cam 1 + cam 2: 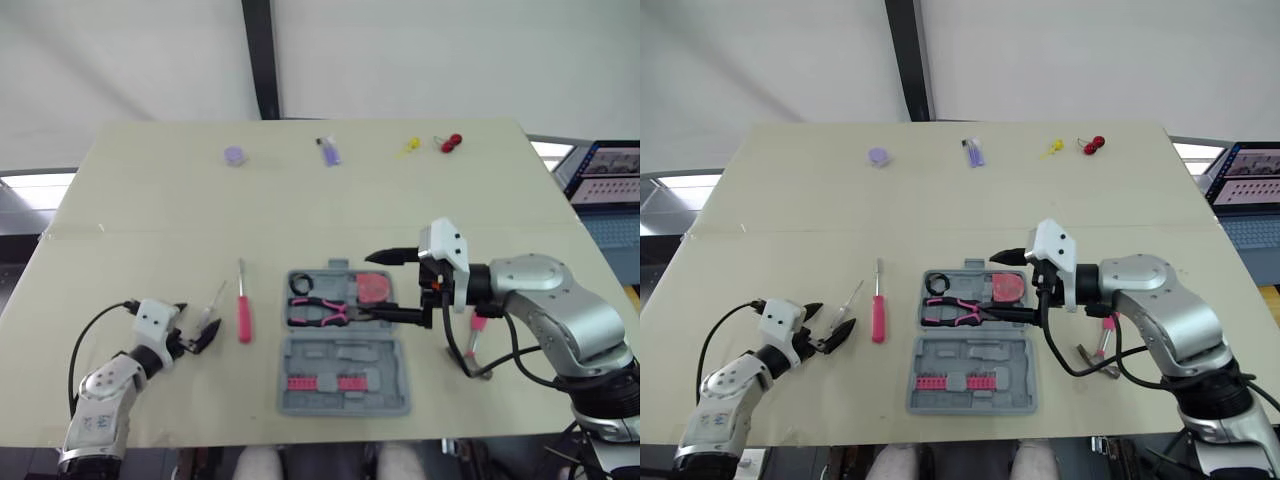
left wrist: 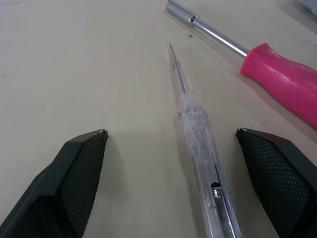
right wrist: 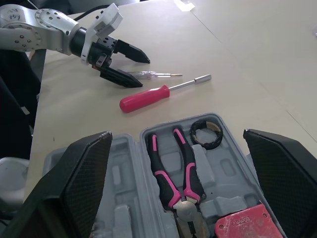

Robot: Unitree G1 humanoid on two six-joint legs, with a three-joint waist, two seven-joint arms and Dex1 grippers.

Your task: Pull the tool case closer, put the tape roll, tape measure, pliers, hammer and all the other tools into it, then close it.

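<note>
The grey tool case (image 1: pixel 340 358) lies open near the table's front edge. Its far half holds a black tape roll (image 1: pixel 301 285), pink-handled pliers (image 1: pixel 320 312) and a red tape measure (image 1: pixel 374 288); the near half carries pink bits. My right gripper (image 1: pixel 372 287) hovers open over the case's right end, nothing between its fingers. A pink-handled hammer (image 1: pixel 1100 345) lies behind that arm. Left of the case rest a pink screwdriver (image 1: pixel 243 318) and a clear tester screwdriver (image 2: pixel 198 139). My left gripper (image 2: pixel 171 132) is open, low on the table, straddling the clear screwdriver's handle.
Along the far edge lie a purple disc (image 1: pixel 234 155), a small purple item (image 1: pixel 330 152), a yellow piece (image 1: pixel 409 147) and a red piece (image 1: pixel 451 142). A screen (image 1: pixel 605 175) stands off the table's right side.
</note>
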